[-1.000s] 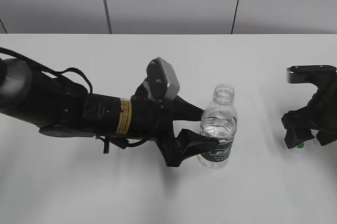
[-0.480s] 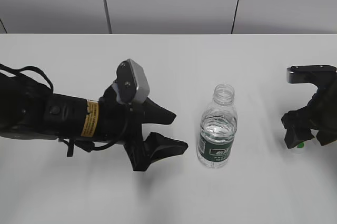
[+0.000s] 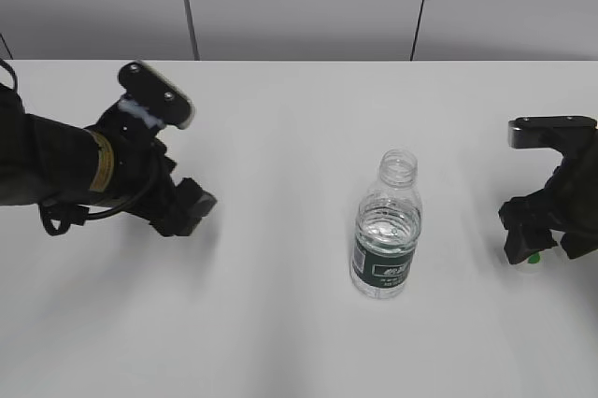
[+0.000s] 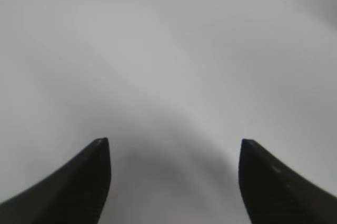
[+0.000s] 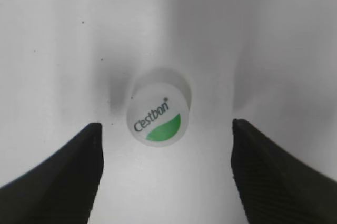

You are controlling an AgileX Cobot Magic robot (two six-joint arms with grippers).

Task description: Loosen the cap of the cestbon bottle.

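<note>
The cap (image 5: 158, 114) is seen off the open bottle (image 3: 385, 230), lying on the counter (image 3: 280, 323) between the right hand's (image 5: 166, 129) spread, empty fingers, where it could be knocked away.

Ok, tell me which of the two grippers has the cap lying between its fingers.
The right gripper: the white cap lies on the table between its open fingers, untouched. The left gripper is open over bare table, well away from the uncapped bottle.
</note>
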